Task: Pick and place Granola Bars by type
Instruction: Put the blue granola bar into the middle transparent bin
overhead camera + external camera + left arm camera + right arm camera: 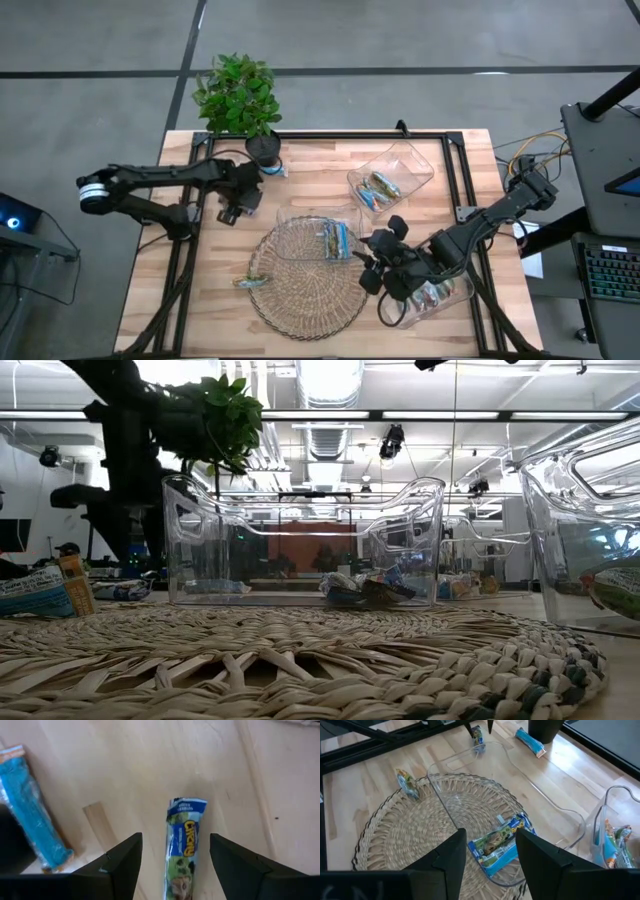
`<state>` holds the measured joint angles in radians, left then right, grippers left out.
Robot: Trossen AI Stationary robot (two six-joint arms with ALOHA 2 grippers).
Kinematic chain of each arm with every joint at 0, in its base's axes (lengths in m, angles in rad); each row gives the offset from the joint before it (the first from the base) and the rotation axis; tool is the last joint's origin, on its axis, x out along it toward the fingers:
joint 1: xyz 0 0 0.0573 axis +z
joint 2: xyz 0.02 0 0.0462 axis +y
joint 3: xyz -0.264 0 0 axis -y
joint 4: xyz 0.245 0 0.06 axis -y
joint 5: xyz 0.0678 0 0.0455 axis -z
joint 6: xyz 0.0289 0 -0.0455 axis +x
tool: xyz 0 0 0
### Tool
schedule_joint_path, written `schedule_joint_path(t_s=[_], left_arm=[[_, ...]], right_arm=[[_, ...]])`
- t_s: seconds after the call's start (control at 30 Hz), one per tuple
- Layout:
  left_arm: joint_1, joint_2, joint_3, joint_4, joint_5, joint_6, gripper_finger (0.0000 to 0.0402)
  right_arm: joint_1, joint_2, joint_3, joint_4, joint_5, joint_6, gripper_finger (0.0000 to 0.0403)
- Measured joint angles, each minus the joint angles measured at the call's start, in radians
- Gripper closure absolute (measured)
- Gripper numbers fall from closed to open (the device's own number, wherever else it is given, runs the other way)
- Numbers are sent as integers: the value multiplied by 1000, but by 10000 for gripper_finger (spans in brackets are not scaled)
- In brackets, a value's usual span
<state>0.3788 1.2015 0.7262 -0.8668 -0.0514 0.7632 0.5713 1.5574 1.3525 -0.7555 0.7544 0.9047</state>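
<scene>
The left pincer [172, 857] hangs released over the table [310, 160] near its far-left corner, by the potted plant [238, 95]. A blue-green granola bar [184, 847] lies flat directly between its fingers, long axis running along the pincer's reach, so the fingers would close across its narrow width. A blue bar [30, 807] lies farther aside. The right pincer [487, 857], also released and empty, hovers at the front-right tray [440, 295].

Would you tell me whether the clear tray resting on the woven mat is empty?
Not empty: the clear tray on the woven mat holds granola bars at one end.
</scene>
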Motion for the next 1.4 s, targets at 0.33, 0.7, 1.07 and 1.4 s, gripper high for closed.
schedule_joint_path(t_s=[0.33,0.7,1.07,1.4], left_arm=[[1,0,-154,154,-20,5,188],[0,-2,-229,216,-19,-4,195],[0,1,-220,209,9,-6,362],[1,2,-94,178,8,-183,398]], right_arm=[[-2,0,0,-3,0,0,241],[-3,0,0,11,0,4,241],[-3,0,0,12,0,0,241],[-3,0,14,13,5,0,241]])
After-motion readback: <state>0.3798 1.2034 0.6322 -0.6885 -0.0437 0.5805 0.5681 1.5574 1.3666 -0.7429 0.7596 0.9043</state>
